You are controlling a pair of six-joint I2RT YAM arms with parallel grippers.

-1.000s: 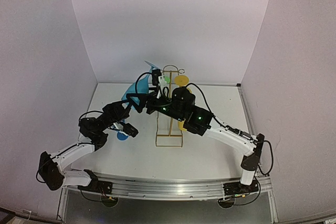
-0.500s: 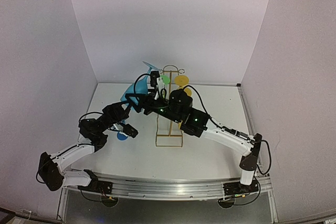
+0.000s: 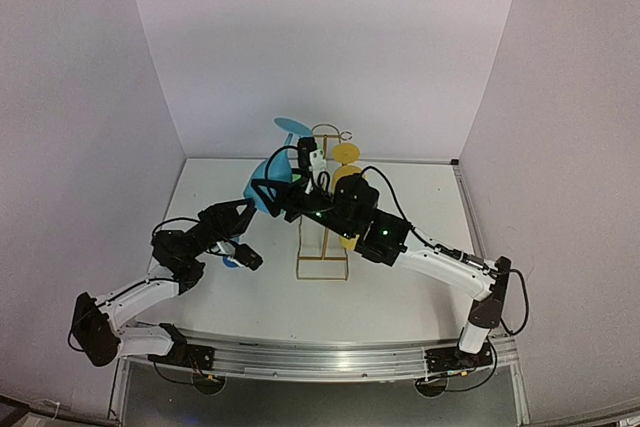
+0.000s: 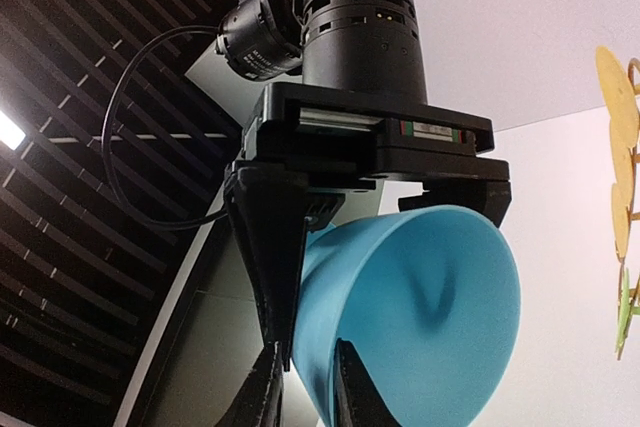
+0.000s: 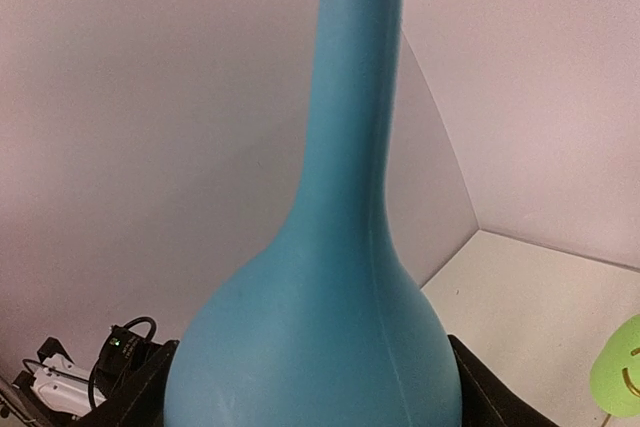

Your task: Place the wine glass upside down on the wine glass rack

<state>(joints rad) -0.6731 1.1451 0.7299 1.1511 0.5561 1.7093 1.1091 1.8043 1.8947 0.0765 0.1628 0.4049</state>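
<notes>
We see the right fingers clamped on the bowl of the opaque blue wine glass, and the left fingers slightly parted astride its rim.

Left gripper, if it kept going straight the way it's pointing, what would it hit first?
The blue glass: its rim sits between the left gripper fingers. Just beyond, it seems, is the right gripper, clasping the bowl.
</notes>
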